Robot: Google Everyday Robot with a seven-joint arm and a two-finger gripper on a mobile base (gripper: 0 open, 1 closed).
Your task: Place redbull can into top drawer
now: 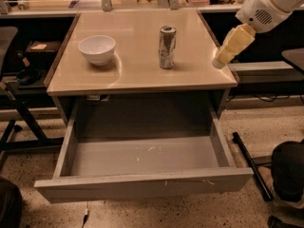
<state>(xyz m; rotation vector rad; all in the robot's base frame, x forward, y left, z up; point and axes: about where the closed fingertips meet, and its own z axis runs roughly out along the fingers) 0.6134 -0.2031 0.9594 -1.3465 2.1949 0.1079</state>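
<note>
Can (167,47) on desk (137,75), drawer (142,186) open.
Your gripper (220,61) is at the right edge; you can't tell if it's open.

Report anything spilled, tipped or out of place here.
Nothing stands out. The redbull can and white bowl stand upright on the table, the top drawer is open with only whitish scuffs inside, and the end effector hovers by the table's right edge.
</note>
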